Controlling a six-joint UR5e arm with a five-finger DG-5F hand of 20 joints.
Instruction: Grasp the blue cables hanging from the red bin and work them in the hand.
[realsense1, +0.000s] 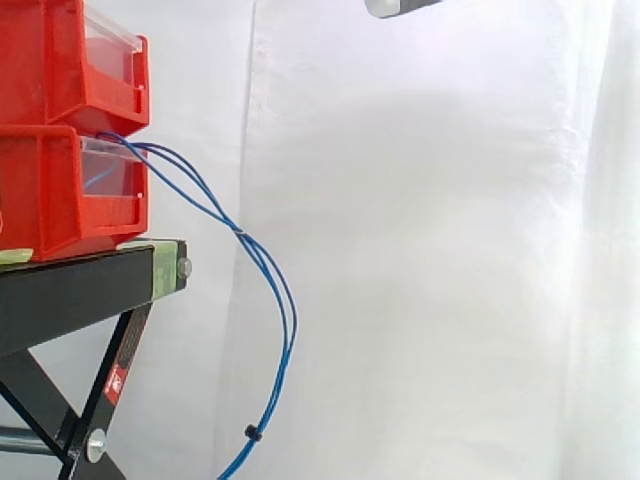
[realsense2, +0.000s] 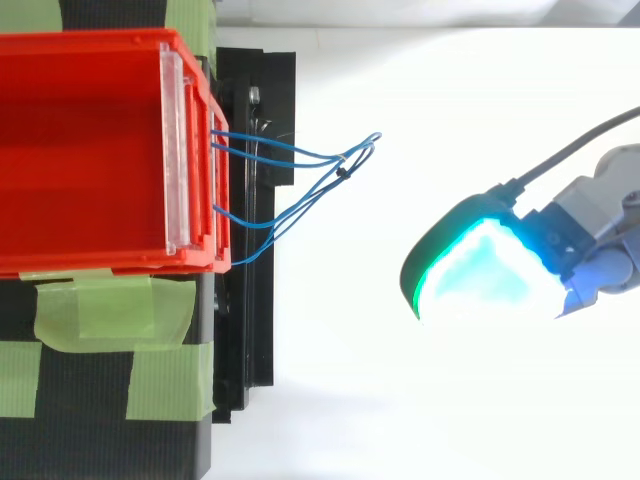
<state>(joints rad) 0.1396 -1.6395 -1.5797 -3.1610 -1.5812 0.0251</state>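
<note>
In the top view the hand (realsense2: 490, 270) is cut off by the right edge. Its glowing pad is in plain view, and the hand points nearly sideways. Well apart from the hand, the red bin (realsense2: 90, 150) runs off the left edge. The blue cables (realsense1: 270, 280) drop past the side view's bottom edge, and their ends farthest from the hand are hidden behind the bin's front. A grey piece (realsense1: 400, 6) is cropped by the top edge.

Clear space right of blue cables (realsense1: 240, 232), red bins (realsense1: 50, 190) blocking left
</note>
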